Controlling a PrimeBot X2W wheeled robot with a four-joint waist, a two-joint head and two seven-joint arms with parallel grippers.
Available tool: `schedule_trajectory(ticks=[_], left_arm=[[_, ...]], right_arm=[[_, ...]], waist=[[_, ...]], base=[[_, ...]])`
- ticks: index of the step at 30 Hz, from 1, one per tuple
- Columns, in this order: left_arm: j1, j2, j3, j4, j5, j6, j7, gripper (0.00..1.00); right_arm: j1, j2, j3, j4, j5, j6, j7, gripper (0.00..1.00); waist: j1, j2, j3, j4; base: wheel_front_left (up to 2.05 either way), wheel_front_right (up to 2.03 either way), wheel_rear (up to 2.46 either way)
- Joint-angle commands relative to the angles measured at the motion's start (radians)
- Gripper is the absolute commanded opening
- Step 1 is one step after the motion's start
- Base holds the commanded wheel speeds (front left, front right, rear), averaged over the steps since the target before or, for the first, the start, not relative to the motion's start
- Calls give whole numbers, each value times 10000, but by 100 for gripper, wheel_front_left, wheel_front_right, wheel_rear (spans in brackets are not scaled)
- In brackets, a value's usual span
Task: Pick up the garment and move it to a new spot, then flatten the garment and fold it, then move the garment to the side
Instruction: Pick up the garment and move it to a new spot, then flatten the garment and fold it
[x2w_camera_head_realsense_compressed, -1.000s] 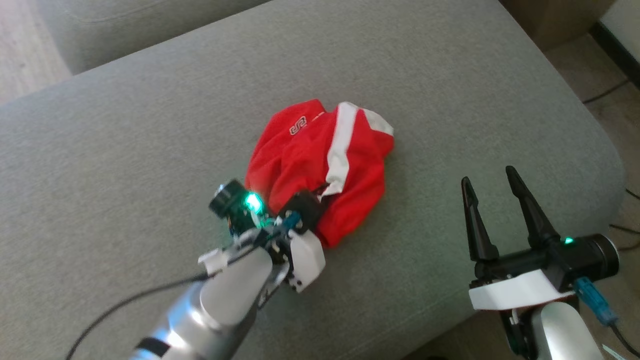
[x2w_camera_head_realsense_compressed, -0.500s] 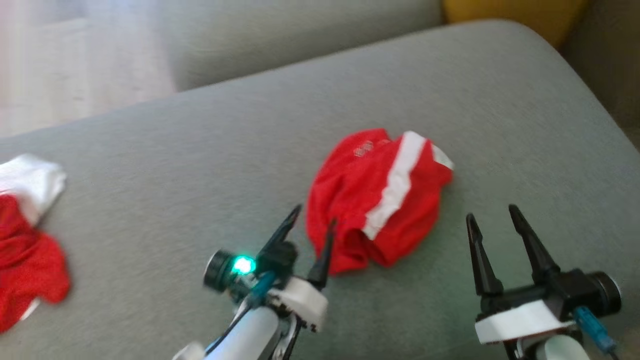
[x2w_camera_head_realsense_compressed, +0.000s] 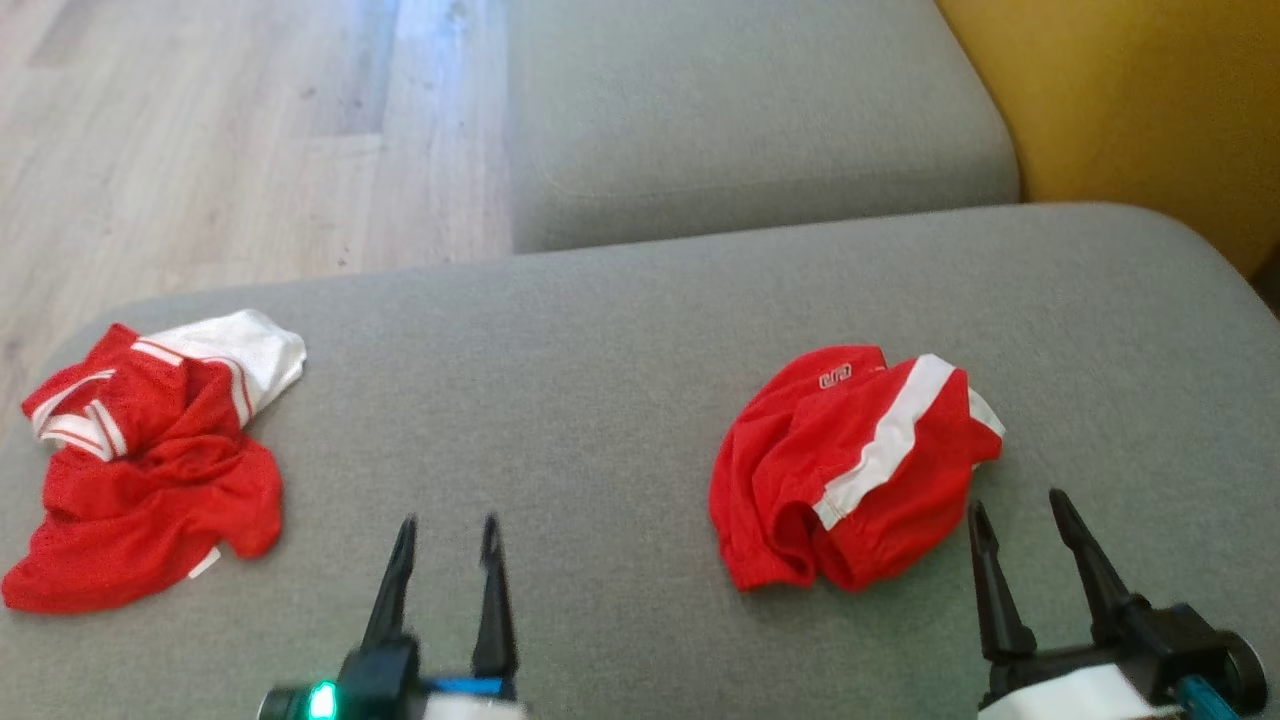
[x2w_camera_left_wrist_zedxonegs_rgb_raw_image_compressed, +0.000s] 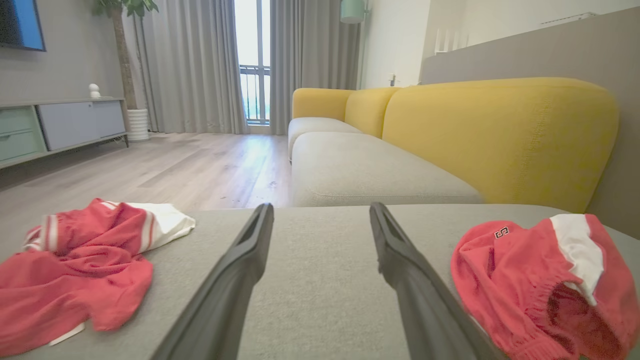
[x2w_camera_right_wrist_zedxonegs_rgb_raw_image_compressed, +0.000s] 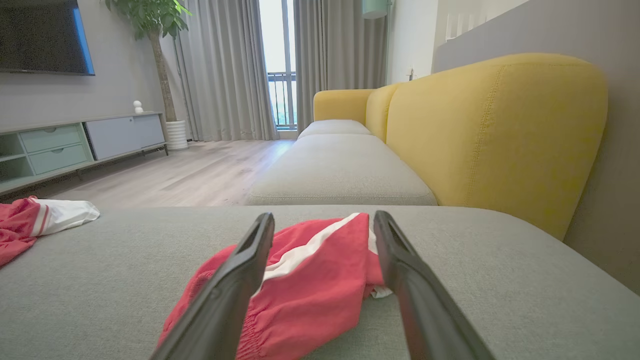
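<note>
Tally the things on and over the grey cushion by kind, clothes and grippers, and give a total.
Red garments with white trim: 2, the bundled garment on the right and the crumpled garment at the left edge.
Grippers: 2, the left gripper and the right gripper, both open and empty.
Total: 4.

1. Garment (x2w_camera_head_realsense_compressed: 780, 470): red, white side stripe, small white logo.
2. Second garment (x2w_camera_head_realsense_compressed: 150, 490): red mesh, white panel, red-white striped trim.
3. Sofa cushion (x2w_camera_head_realsense_compressed: 560, 380): plain grey; backrest (x2w_camera_left_wrist_zedxonegs_rgb_raw_image_compressed: 500, 135) yellow.
4. Floor (x2w_camera_head_realsense_compressed: 200, 130): pale wood grain.
5. Curtains (x2w_camera_left_wrist_zedxonegs_rgb_raw_image_compressed: 200, 65): grey.
6. Cabinet (x2w_camera_right_wrist_zedxonegs_rgb_raw_image_compressed: 125, 132): grey, mint drawers.
</note>
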Motion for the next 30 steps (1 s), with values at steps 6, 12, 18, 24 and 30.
schedule_trajectory(ticks=[6,12,18,24,30], left_arm=[[1087,-228,966,-1223,949,-168,-96,100],[1908,-388,1273,-1629,1467,-423,-96,100],[2032,-463,1387,-1613,1754,-614,-96,100],[2021,-491,1486,-1562,1899,-683,-97,100],[1988,-502,1529,-1531,1968,-689,-97,100]], right_arm=[[95,-41,166,-359,471,75,-109,100],[426,-39,226,-379,676,75,-109,100],[465,-39,488,-383,624,75,-109,100],[432,-38,575,-422,673,75,-109,100],[453,-43,568,-421,707,75,-109,100]], waist=[[3,-1,-379,79],[3,-1,-467,41],[3,-1,-471,-7],[3,-1,-476,-12],[3,-1,-510,43]], base=[[0,0,0],[0,0,0],[0,0,0],[0,0,0],[0,0,0]])
